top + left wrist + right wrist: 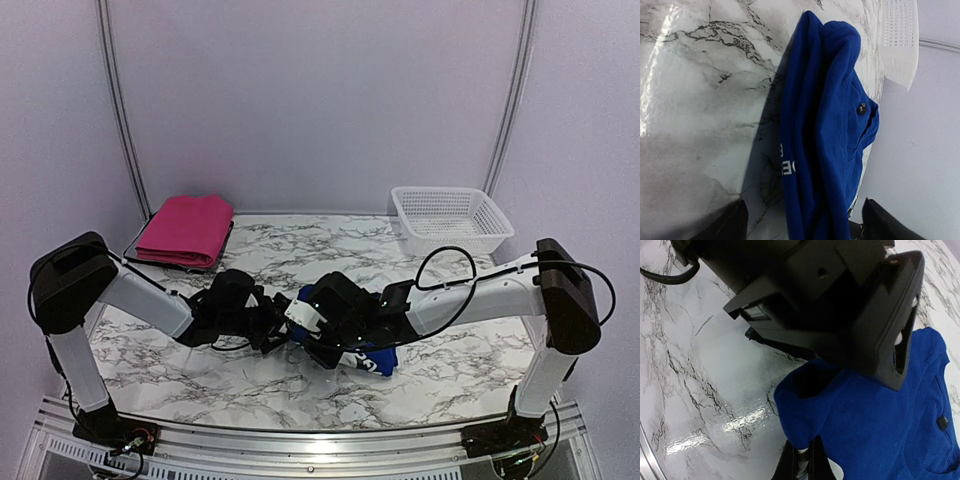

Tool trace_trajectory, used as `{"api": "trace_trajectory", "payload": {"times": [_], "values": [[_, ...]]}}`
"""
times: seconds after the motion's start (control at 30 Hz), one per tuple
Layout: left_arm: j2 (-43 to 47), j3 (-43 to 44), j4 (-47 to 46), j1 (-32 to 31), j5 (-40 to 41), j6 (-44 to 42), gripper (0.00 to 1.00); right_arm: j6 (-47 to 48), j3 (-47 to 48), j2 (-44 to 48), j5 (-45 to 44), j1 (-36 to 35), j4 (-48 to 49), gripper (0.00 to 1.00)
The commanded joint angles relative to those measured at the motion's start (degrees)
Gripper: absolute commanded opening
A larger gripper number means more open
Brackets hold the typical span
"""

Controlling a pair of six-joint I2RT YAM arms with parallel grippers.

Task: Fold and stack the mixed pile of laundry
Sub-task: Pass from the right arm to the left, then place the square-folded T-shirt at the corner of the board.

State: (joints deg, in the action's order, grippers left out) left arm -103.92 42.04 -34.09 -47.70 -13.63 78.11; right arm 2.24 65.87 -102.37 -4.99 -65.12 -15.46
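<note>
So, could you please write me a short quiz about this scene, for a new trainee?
1. True or false: the pink garment lies folded on the dark tray at the far left of the table.
2. Where is the blue garment? A) inside the white basket; B) on the marble table, near its middle; C) on top of the pink garment.
3. Fill in: the fingers of the left gripper stand ____, one on each side of the blue garment.

Key: 1 true; 2 B; 3 apart (open).

Blue garment (820, 125), pink garment (185, 228), grey-veined white table (290, 245).
</note>
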Motion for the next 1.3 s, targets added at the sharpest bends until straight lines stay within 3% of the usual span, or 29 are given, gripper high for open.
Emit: {"api": "trace_trajectory", "payload": {"times": [0.0,0.3,0.4,0.57,0.6,0.7,0.9,1.07,1.27], "values": [[-4.3,1.1,-4.8,-0.2,-2.6,2.2,0.74,1.0,2.9,-0.6,0.4,-0.5,2.0,0.00],[-8.9,3.1,-7.7,-0.6,-4.4,3.2,0.65,1.6,4.1,-1.9,0.1,-0.6,2.2,0.00],[-10.3,3.9,-7.7,-0.6,-4.9,2.8,0.47,1.5,4.2,-1.9,-0.1,-0.6,2.2,0.00],[-10.4,4.0,-6.5,0.2,-4.5,-0.1,0.04,1.0,3.3,-0.8,-0.5,-0.6,1.7,0.00],[-10.3,4.5,-4.9,0.6,-4.7,-1.4,0.00,0.7,3.1,-0.3,-0.9,-0.7,1.4,0.06],[-9.1,7.9,5.5,1.5,-4.4,-8.0,0.00,-0.1,2.2,1.8,-2.7,-0.6,0.7,0.22],[-7.6,18.9,35.4,4.7,2.9,-26.3,0.00,-1.8,0.6,7.6,-5.8,0.1,-2.2,0.52],[-9.3,31.0,52.4,8.6,10.3,-40.5,0.00,-4.7,-1.1,12.0,-8.0,1.1,-4.7,0.94],[-15.1,48.3,67.2,13.9,16.9,-55.4,0.00,-6.5,-3.9,16.5,-8.7,3.0,-5.8,0.99]]}}
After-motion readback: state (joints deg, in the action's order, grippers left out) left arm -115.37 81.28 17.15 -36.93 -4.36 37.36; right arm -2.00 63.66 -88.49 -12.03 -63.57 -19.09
